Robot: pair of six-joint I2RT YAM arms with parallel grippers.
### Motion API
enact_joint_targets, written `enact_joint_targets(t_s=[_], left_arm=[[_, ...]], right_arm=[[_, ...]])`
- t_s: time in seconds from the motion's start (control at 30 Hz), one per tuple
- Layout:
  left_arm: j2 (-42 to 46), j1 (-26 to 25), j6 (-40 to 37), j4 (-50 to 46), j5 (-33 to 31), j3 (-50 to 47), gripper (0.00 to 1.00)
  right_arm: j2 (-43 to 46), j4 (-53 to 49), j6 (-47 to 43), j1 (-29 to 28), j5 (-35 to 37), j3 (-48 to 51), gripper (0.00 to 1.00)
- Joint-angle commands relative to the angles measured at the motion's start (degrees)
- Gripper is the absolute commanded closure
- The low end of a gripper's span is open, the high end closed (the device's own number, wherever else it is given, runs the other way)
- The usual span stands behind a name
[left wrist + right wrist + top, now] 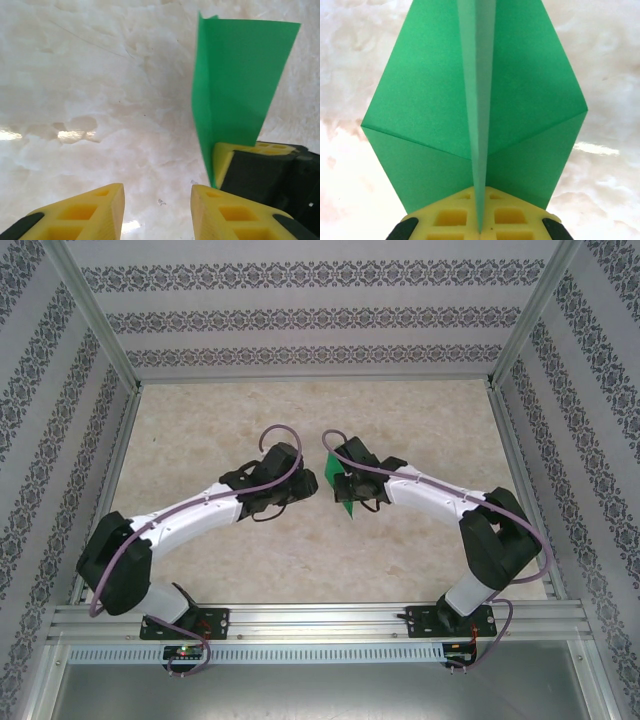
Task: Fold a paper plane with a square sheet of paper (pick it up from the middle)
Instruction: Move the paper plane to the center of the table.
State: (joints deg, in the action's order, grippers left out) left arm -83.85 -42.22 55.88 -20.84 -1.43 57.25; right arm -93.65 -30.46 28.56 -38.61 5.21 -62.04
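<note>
Right gripper [481, 224] is pinched tight on the green paper [525, 100], and left gripper [157, 200] has its fingers apart with nothing between them!

Over the middle of the marble table [300, 410] the two wrists meet nose to nose. From above, the paper is just a green sliver beside the right gripper's tip, mostly hidden by the wrist and its cable. On the right wrist camera the yellow pads close on the centre crease, with flaps spreading left and right, and the paper's far end is cut off by the frame. On the left wrist camera the paper stands on edge just right of the open fingers, its lower corner tucked behind the other gripper's pad.
</note>
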Motion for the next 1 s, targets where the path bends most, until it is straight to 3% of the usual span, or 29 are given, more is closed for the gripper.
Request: enact_joint_targets(t_s=[0.0, 0.47, 0.97], left_arm=[[3.1, 1.8, 1.0, 1.0, -3.0, -3.3, 0.60], [8.0, 4.2, 1.3, 0.8, -3.4, -8.2, 0.60], [6.1, 4.3, 1.0, 0.8, -1.2, -6.9, 0.59]], right_arm=[[-4.3, -6.2, 3.4, -0.3, 7.1, -5.0, 1.00], [-15.1, -10.5, 5.6, -0.9, 7.1, -13.6, 0.97], [-18.7, -6.8, 6.5, -0.7, 4.7, -9.8, 0.88]])
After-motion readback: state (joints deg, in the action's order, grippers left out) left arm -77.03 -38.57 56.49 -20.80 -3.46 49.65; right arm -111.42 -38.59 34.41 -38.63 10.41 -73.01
